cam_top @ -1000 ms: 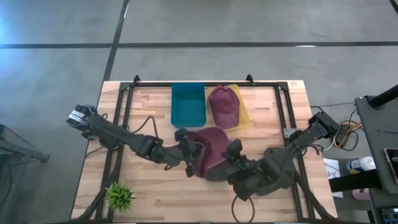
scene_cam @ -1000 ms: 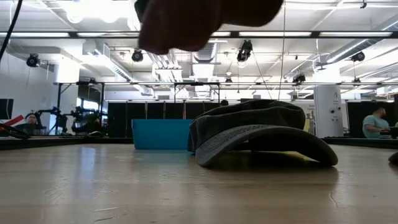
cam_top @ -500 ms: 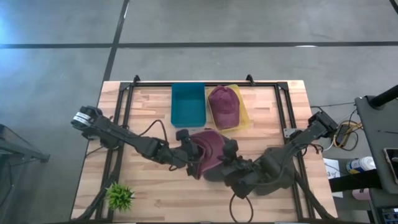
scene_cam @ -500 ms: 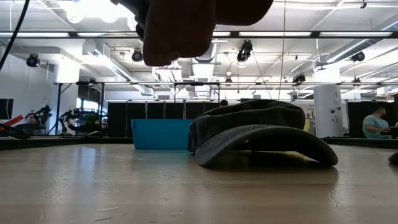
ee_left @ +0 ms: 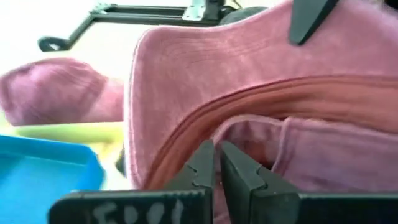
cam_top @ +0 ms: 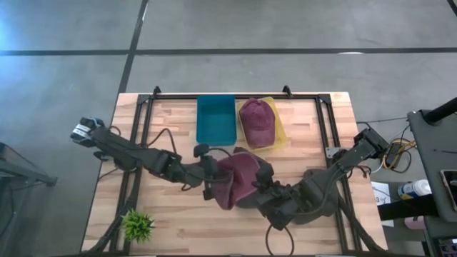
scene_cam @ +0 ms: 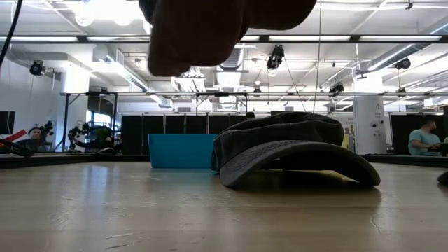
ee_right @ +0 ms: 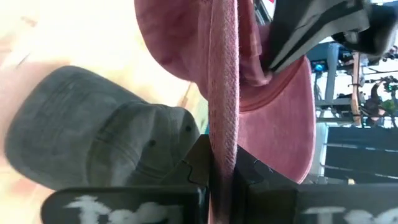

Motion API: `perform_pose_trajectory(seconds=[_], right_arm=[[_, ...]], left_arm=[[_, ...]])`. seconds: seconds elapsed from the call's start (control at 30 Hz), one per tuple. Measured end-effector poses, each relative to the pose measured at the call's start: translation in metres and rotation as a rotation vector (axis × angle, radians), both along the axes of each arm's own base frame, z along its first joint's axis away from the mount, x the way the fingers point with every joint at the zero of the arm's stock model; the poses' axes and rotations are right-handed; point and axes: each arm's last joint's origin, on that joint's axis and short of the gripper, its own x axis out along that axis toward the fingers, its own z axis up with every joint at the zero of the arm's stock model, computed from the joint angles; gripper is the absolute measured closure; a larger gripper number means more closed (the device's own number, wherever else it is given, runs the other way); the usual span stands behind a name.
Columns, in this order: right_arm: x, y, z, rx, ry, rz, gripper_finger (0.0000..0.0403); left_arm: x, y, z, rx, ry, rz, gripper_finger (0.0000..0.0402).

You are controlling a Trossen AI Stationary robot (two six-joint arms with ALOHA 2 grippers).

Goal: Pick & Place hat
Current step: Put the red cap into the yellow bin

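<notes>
Holding the maroon hat (cam_top: 236, 176) aloft near the blue bin (cam_top: 216, 120), the left end effector (cam_top: 208, 180) and right end effector (cam_top: 255, 187) each clamp its fabric; pick done, placement remains

Overhead, table-level, wrist close-ups (shared hat (cam_top: 235, 177))

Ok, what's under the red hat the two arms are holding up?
In the right wrist view a grey cap lies on the wooden table below the lifted red hat. From above, the hat and both grippers, left and right, cover that cap only partly.
</notes>
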Motion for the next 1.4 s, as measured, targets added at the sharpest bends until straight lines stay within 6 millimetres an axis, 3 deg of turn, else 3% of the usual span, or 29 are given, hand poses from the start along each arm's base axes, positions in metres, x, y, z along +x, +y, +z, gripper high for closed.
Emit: perform_pose_trajectory(seconds=[0.27, 0.6, 0.87, 1.4], right_arm=[[0.0, -0.001, -0.002, 0.017, -0.009, -0.024, 0.039], [0.007, -0.011, -0.003, 0.04, -0.031, -0.076, 0.039], [0.01, -0.008, -0.003, 0.073, -0.052, -0.066, 0.039], [0.009, -0.009, -0.009, 0.079, -0.036, -0.083, 0.039]], left_arm=[[-0.006, -0.004, 0.003, -0.195, -0.015, 0.044, 0.0381], [0.013, -0.016, -0.014, -0.269, -0.013, -0.002, 0.0381], [0.026, -0.012, -0.016, -0.149, -0.074, -0.021, 0.0381], [0.018, -0.016, -0.019, 0.009, -0.001, -0.099, 0.0381]])
